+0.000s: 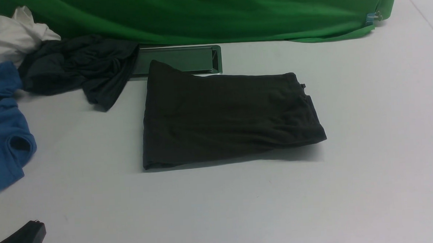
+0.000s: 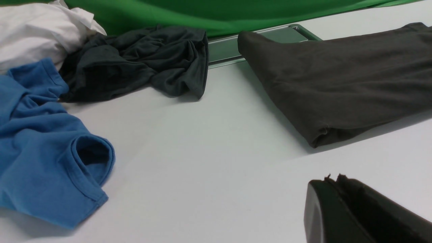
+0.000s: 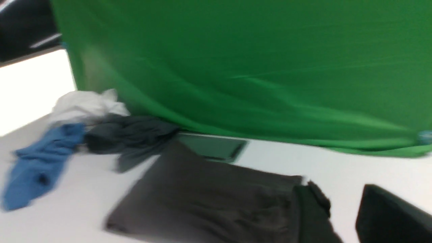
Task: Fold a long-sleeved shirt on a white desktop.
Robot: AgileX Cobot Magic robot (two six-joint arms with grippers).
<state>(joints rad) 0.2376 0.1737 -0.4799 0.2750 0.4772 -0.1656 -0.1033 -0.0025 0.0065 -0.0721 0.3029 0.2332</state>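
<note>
Nearest the camera, the left gripper point(image 1: 36, 222) was seen closed and empty at the near left corner of the white desktop point(image 1: 368, 166). The right gripper point(image 3: 341, 209) was parted, nothing visibly held. The long-sleeved shirt point(image 1: 223, 117) lay folded mid-desktop; withdrawal should be made upward, clear of the cloth.

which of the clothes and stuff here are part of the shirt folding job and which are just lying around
Part of the job:
- brownish-black folded long-sleeved shirt
- smooth white desktop

Just lying about:
- crumpled blue garment
- bunched dark grey-teal garment
- crumpled white cloth
- green fabric backdrop
- metal desk-slot cover
</note>
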